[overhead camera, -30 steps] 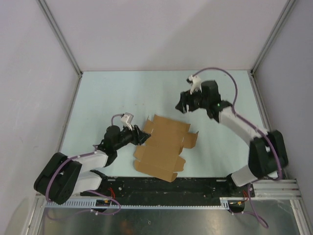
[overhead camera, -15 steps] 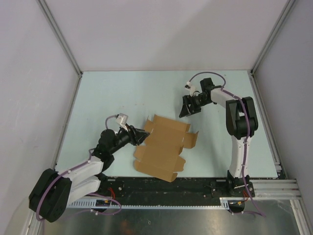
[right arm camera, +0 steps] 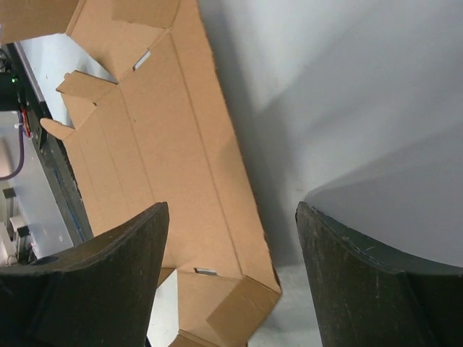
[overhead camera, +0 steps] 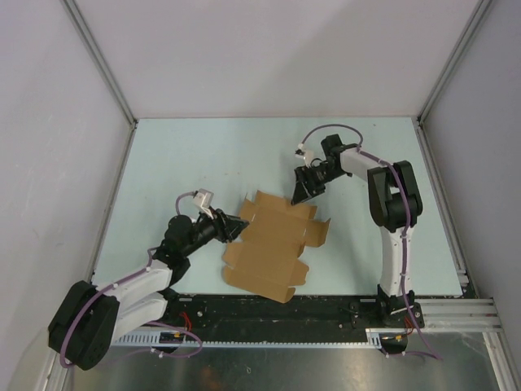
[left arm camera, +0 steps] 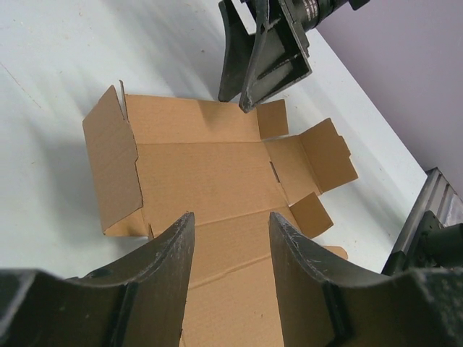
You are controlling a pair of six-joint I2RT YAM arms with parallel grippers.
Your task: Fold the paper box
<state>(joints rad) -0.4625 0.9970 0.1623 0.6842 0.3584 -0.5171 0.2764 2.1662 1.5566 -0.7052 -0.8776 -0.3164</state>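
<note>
Brown plain paper box [overhead camera: 273, 244], unfolded, between left tool [overhead camera: 238, 226] and right tool [overhead camera: 299, 195].

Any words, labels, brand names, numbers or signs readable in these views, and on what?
None can be read. The paper box is plain brown with no print in any view. The table bears no marks. The left arm and the right arm show no legible label.

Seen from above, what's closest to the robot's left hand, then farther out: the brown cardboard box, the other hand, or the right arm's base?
1. Paper box, at the fingertips of the left hand.
2. Right hand, at the box's far edge.
3. Right arm's base, at the view's bottom right.
</note>
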